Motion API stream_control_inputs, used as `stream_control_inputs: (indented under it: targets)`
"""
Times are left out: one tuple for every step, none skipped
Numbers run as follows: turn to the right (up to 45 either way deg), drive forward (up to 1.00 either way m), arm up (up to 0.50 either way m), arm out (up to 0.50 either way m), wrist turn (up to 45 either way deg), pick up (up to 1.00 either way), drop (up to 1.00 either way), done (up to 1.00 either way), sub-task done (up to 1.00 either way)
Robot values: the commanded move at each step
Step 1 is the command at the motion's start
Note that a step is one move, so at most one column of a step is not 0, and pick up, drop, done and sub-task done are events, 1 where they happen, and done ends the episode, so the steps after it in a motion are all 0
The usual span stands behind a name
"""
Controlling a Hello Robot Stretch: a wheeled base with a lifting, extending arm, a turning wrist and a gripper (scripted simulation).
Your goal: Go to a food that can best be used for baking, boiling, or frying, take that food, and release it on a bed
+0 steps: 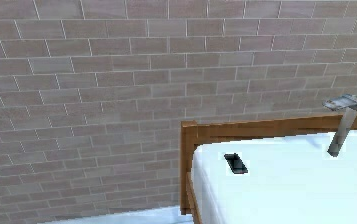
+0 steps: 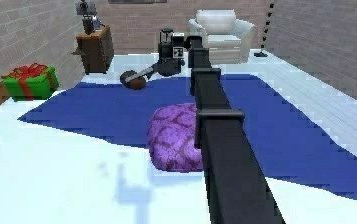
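Observation:
In the arm side view the dark arm reaches out over a white floor with a blue rug (image 2: 86,112). At the arm's far end the gripper (image 2: 143,76) holds a brown roundish thing (image 2: 134,83), potato-like, which hangs above the rug's far edge. A purple cushion (image 2: 174,138) lies on the rug just left of the arm. The forward view has the bed's wooden headboard (image 1: 271,126) and white mattress (image 1: 286,185) at the lower right.
A small dark flat thing (image 1: 235,163) lies on the mattress, and a grey lamp-like thing (image 1: 343,122) leans at the right edge. A brick wall (image 1: 96,100) stands ahead. Around the rug are a green gift box (image 2: 28,80), a wooden side table (image 2: 94,48) and a white armchair (image 2: 222,33).

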Motion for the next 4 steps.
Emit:
stream_control_inputs:
  targets:
    - [0.0, 0.0, 0.0, 0.0, 18.0, 0.0, 0.0, 0.0, 0.0]
    - [0.0, 0.0, -0.14, 0.0, 0.0, 0.0, 0.0, 0.0, 0.0]
    - [0.0, 0.0, -0.32, 0.0, 0.0, 0.0, 0.0, 0.0, 0.0]
    - [0.0, 0.0, 0.0, 0.0, 0.0, 0.0, 1.0, 0.0, 0.0]
